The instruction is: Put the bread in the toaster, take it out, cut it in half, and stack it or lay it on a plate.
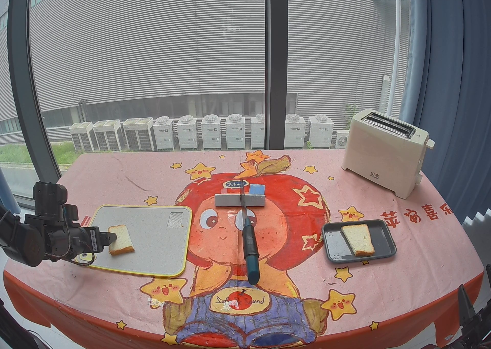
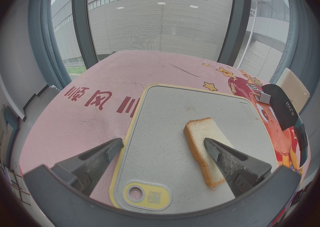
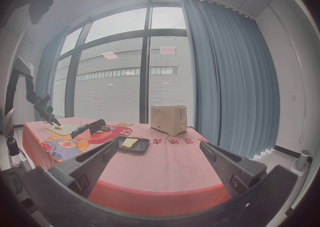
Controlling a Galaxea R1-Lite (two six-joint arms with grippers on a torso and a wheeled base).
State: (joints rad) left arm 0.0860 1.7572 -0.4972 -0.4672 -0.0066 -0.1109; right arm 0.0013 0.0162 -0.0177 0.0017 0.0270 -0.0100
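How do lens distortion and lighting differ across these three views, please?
Head view: the window frame bows at the edges; even daylight casts no hard shadows around the blue-handled knife. Left wrist view: strong fisheye curves the grey yellow-rimmed cutting board, with dark corners. Right wrist view: ceiling lights reflect in the glass behind the cream toaster; the blue curtain bends.

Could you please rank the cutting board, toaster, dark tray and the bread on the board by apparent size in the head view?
1. Cutting board and toaster: look about alike, toaster farther off, so unranked.
2. Dark tray.
3. Bread on the board.
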